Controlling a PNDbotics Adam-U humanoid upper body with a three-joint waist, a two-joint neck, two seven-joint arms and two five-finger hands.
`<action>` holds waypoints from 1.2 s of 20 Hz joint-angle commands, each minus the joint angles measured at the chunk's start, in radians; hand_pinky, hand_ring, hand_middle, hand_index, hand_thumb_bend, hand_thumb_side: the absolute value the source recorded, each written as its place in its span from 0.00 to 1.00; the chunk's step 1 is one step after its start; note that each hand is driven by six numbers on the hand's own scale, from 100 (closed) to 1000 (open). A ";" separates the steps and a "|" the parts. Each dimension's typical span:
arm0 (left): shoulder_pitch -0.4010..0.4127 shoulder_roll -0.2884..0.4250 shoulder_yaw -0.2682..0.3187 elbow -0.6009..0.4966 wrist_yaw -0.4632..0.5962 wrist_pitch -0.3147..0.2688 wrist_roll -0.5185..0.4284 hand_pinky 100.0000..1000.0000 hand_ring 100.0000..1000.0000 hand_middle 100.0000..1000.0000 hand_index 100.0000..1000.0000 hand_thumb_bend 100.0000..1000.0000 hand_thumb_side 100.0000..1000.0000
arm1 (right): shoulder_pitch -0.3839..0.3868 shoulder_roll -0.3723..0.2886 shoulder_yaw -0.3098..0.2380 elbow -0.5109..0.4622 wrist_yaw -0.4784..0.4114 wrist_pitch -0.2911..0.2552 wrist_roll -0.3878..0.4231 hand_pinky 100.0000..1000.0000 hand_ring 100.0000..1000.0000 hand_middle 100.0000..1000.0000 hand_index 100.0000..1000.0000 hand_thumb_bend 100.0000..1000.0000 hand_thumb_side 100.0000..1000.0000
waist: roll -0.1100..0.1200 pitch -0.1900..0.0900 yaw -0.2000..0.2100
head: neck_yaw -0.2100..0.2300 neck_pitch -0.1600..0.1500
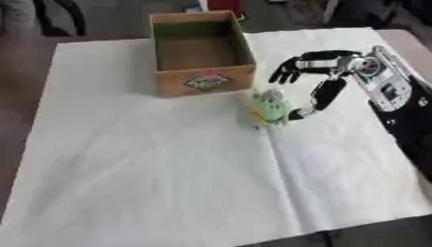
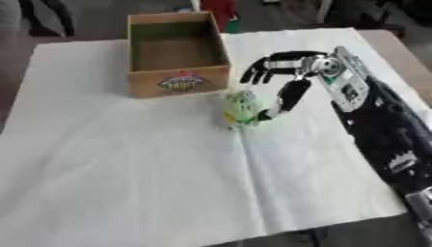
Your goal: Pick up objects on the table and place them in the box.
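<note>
A small pale green and yellow soft toy (image 1: 270, 109) lies on the white cloth, just in front of the box's right front corner. The open cardboard box (image 1: 202, 53) stands at the back middle and looks empty inside. My right hand (image 1: 319, 72) comes in from the right and hovers beside the toy. Its fingers (image 1: 289, 71) are spread and reach left above the toy, while its thumb (image 1: 320, 99) points down with its tip touching the toy's right side. The hand is open and holds nothing. My left hand shows in neither view.
A white cloth (image 1: 168, 159) covers the table, with a crease running from the toy toward the front edge. A red thing (image 2: 221, 9) stands behind the box. Dark floor and chair legs lie beyond the table's far edge.
</note>
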 commanded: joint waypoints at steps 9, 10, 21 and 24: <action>-0.010 0.028 0.007 -0.014 -0.002 0.000 -0.001 0.73 0.62 0.58 0.57 0.10 0.38 | -0.021 0.009 0.013 -0.010 0.105 -0.108 0.050 0.80 0.83 0.80 0.84 0.44 0.09 | 0.001 -0.013 0.005 | -0.005 0.001; -0.010 0.028 0.007 -0.014 -0.002 0.000 -0.001 0.73 0.62 0.58 0.57 0.10 0.38 | -0.019 0.010 0.014 -0.010 0.118 -0.111 0.046 0.80 0.83 0.79 0.83 0.44 0.08 | 0.001 -0.013 0.005 | -0.006 0.001; -0.011 0.027 0.006 -0.014 -0.002 0.000 -0.002 0.73 0.62 0.58 0.57 0.10 0.38 | -0.011 0.026 0.016 0.000 0.214 -0.136 -0.004 0.79 0.81 0.72 0.78 0.39 0.00 | 0.001 -0.013 0.002 | -0.008 -0.001; -0.011 0.027 0.006 -0.014 -0.002 0.000 -0.002 0.73 0.62 0.58 0.57 0.10 0.38 | -0.008 0.032 0.016 0.004 0.238 -0.144 -0.028 0.78 0.79 0.67 0.74 0.37 0.00 | 0.001 -0.013 0.001 | -0.009 -0.001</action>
